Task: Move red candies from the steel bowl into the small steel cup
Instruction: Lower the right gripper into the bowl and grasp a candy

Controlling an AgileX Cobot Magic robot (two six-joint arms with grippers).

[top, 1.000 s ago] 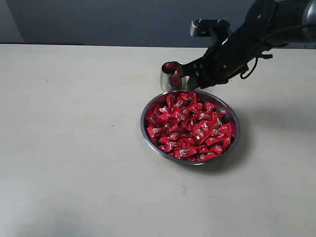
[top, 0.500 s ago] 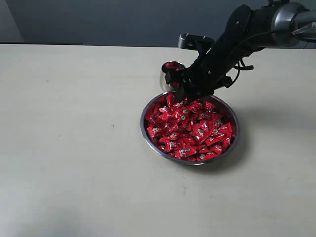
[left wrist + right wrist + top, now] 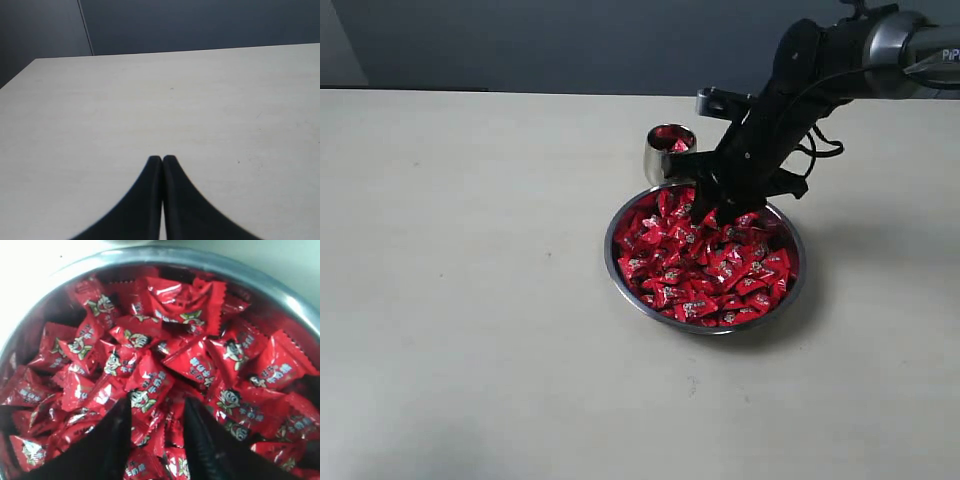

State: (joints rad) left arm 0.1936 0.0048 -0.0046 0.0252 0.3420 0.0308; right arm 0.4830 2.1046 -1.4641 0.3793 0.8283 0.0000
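The steel bowl (image 3: 622, 215) sits mid-table, heaped with red candies (image 3: 705, 265). Just behind its far-left rim stands the small steel cup (image 3: 658, 160), with red candy showing inside it. My right gripper (image 3: 705, 212) points down into the far side of the bowl, right over the heap. In the right wrist view its jaws stand open (image 3: 156, 402) above the red candies (image 3: 150, 380), with wrappers lying between the fingers but nothing gripped; the steel bowl's rim (image 3: 280, 287) curves around. My left gripper (image 3: 162, 159) is shut and empty over bare table.
The pale table (image 3: 470, 300) spreads wide to the left of and in front of the bowl. A dark wall runs along the table's far edge. The right arm (image 3: 840, 55) reaches in from the upper right.
The right gripper has swung from beside the cup's mouth, toward the bowl, and dropped down onto the candy heap. The left gripper shows no earlier frame.
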